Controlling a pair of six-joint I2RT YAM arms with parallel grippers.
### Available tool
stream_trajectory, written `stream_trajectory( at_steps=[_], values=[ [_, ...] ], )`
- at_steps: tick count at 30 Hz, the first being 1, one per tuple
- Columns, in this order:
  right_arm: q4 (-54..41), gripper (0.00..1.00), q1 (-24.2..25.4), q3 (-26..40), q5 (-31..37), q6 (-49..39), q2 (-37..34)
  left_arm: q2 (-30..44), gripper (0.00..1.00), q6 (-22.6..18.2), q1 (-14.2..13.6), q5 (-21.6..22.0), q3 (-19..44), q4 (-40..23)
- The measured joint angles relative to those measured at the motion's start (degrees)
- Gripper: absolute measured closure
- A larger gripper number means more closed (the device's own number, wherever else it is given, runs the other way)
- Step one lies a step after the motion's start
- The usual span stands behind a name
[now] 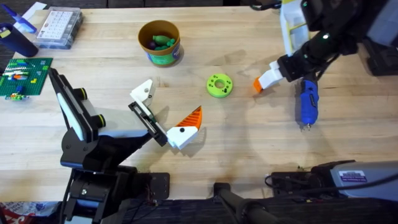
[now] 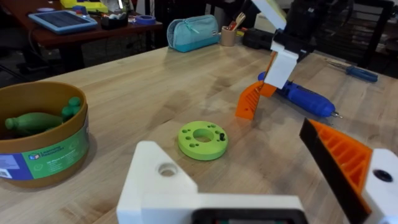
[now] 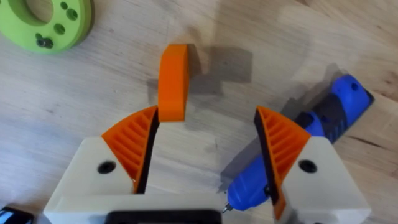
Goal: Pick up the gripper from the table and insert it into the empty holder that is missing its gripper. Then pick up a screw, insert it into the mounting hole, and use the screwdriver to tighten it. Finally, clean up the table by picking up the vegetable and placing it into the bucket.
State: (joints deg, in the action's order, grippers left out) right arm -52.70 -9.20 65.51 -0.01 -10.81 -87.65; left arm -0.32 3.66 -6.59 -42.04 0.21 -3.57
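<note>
The loose orange ribbed gripper pad stands on the table, touching the tip of one finger of my right gripper. That gripper is open, and its other finger hangs over the blue screwdriver. My left gripper is open. One of its white fingers is a bare holder with a hole; the other carries an orange pad. A green disc with a dark screw lies between the arms. Green vegetables lie in the bucket.
A green brick baseplate and a clear parts box sit at the far left. A white piece is part of the right arm. Bare wood lies in front of the disc and around the table's middle.
</note>
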Motion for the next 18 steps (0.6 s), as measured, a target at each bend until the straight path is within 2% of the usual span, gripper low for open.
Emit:
stream_trajectory(
  at_steps=[4, 10, 18],
  values=[
    [-0.1, 0.108, -0.3, -0.1, -0.3, 0.0, -1.5, 0.3, 0.006, 0.0, 0.0, 0.0, 0.1, 0.2],
    [0.0, 0.108, -0.3, -0.1, -5.7, 0.0, -1.3, 0.3, 0.006, 0.0, 0.0, 0.0, 0.1, 0.2],
    [2.1, 0.108, -0.3, -0.1, -7.9, 2.9, -1.3, 0.3, 0.006, 0.0, 0.0, 0.0, 0.1, 0.2]
  ],
)
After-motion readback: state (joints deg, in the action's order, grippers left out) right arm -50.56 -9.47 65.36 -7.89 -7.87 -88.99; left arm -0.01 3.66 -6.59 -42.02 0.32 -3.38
